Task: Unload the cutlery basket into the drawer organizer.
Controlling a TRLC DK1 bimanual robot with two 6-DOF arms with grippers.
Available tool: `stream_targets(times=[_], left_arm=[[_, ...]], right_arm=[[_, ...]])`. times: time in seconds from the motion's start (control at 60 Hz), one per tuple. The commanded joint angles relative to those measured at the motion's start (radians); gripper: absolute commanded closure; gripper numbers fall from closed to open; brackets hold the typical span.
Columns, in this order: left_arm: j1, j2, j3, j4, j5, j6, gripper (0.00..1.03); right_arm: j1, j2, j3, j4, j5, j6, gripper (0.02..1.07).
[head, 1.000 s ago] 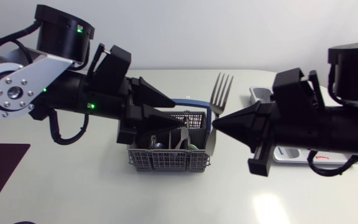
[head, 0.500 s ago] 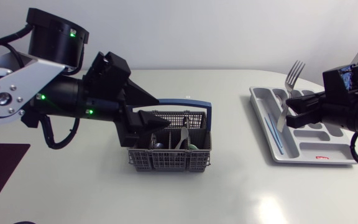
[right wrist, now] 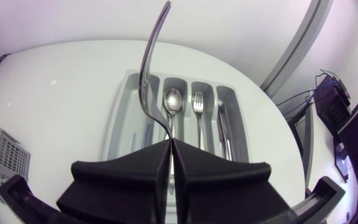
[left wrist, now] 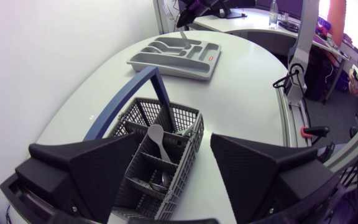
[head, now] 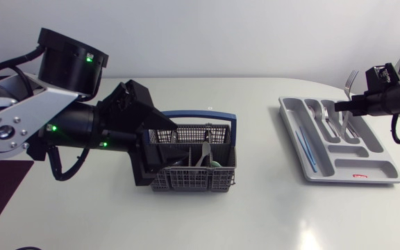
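Step in hand: putting away one fork. Right gripper (head: 340, 106), at the right edge of the head view, is pinching a fork (head: 349, 83) by its handle, tines up, and hanging over the drawer organizer (head: 294, 137). A spoon (right wrist: 173, 102) and a second fork (right wrist: 198, 104) are lying in its middle slots. Left gripper (left wrist: 176, 140) is standing spread over the cutlery basket (head: 193, 179) at centre frame; contact unclear. Next, in my judgement: tilting the fork flat, lowering it into the fork slot, then releasing.
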Motion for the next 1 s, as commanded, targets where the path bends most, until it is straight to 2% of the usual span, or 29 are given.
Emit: stream_targets(times=[0.0, 0.25, 0.417, 0.983], left_arm=[[-0.002, -0.021, -0.047, 0.006, -0.003, 0.034, 0.19], [0.028, -0.081, -0.1, 0.018, -0.003, 0.073, 0.19], [0.042, -0.101, -0.123, 0.021, 0.0, 0.094, 0.19], [0.033, -0.12, -0.135, 0.02, 0.0, 0.096, 0.19]], right_arm=[[-0.006, 0.078, 0.079, -0.02, 0.034, 0.019, 1.01], [-0.009, 0.245, 0.24, -0.075, 0.126, 0.03, 1.01], [-0.008, 0.295, 0.261, -0.081, 0.185, 0.036, 1.01], [-0.042, 0.473, 0.353, -0.065, 0.198, 0.036, 1.0]])
